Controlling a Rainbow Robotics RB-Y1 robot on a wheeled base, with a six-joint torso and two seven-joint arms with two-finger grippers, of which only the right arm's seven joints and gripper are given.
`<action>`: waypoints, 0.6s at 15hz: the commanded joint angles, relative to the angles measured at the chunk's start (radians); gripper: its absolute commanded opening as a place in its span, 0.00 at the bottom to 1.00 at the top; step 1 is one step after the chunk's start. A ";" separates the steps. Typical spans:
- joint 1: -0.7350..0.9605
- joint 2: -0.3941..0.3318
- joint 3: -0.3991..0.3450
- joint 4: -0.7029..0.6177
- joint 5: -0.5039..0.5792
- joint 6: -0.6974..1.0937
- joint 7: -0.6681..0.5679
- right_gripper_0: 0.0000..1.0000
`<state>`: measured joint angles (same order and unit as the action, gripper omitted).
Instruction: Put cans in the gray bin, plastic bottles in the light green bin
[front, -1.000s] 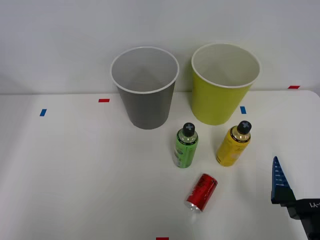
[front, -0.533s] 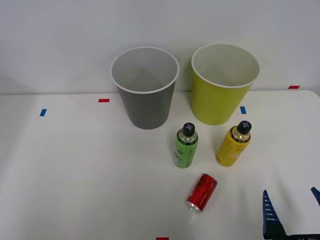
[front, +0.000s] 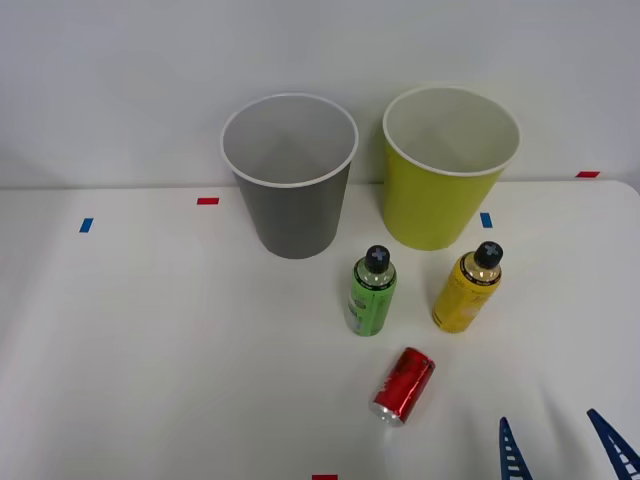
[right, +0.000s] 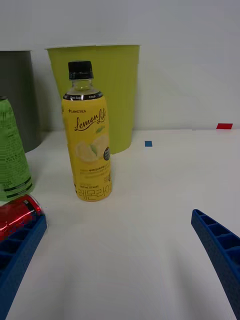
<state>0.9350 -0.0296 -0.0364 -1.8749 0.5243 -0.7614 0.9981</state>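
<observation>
Jaws: the right gripper (front: 565, 450) sits low at the near right of the desk (front: 150, 350), blue fingers (right: 220, 250) spread wide, nothing between them.
Nearest target: the yellow bottle (right: 89, 142) stands upright straight ahead of the open jaws, its long axis vertical, black cap up, a little off toward one finger.
Red can (front: 402, 385): lies on its side to the robot's left of the gripper, silver top toward the near edge; in the wrist view it is just beside one finger.
Green bottle (front: 372, 292): upright, left of the yellow one, apart from it.
Bins: the light green bin (front: 440, 200) stands right behind the yellow bottle; the gray bin (front: 292, 205) is beside it, to the left.
Likely hitch: a forward reach looks open, but that finger may nudge the can.
</observation>
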 joint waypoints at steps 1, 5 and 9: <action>-0.001 -0.004 -0.005 0.002 0.099 -0.002 0.008 1.00; -0.007 -0.010 0.023 0.002 0.151 -0.002 0.010 1.00; -0.085 -0.010 0.021 0.135 0.140 -0.050 0.036 1.00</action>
<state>0.8798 -0.0396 -0.0109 -1.7734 0.6692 -0.7871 1.0189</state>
